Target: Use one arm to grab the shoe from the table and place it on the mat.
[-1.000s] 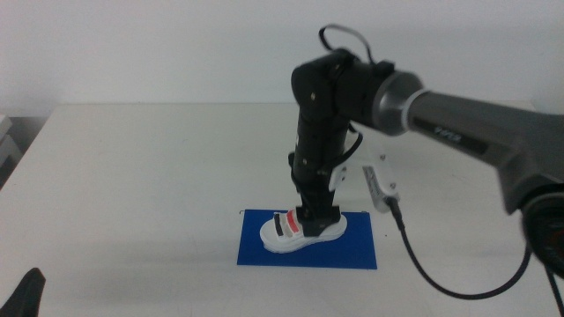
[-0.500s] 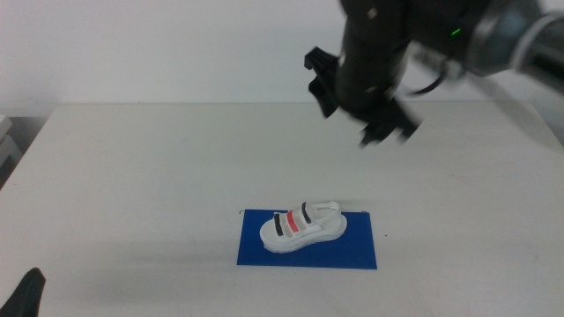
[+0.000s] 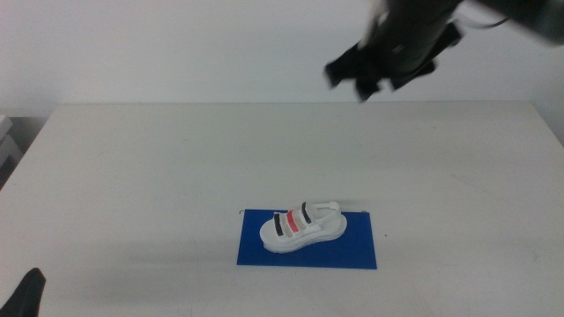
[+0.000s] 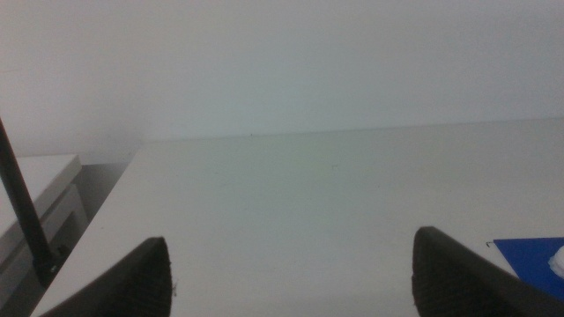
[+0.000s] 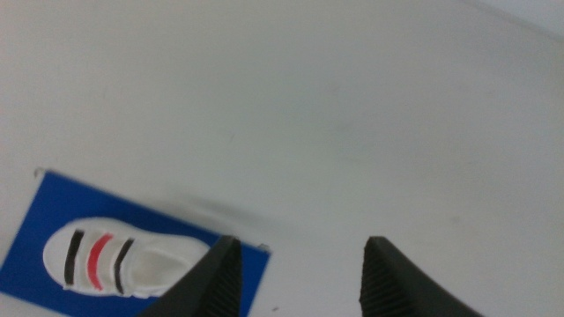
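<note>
Resting on its sole on the blue mat [image 3: 307, 239], the white sandal [image 3: 302, 227] with black and red straps lies free of any grip, well below and apart from the right end effector [image 3: 366, 81], which hangs high above the far side of the white desk [image 3: 132, 176] at the top of the middle view, blurred. The right wrist view shows that end effector [image 5: 295, 277] with its two dark jaws spread apart and nothing between them; the sandal [image 5: 119, 261] and the mat [image 5: 35, 224] sit off to one side of the jaws, with bare desk [image 5: 352, 114] beyond. The sandal lies fully within the mat's edges, its toe toward the left end of the mat in the middle view and its thin heel strap toward the right end. The left end effector [image 3: 25, 296] waits low at the near left corner of the desk, only a dark tip showing in the middle view. Its own wrist view shows the left end effector [image 4: 295, 277] with jaws wide apart and empty, a corner of the mat [image 4: 529, 255] just beside one jaw.
</note>
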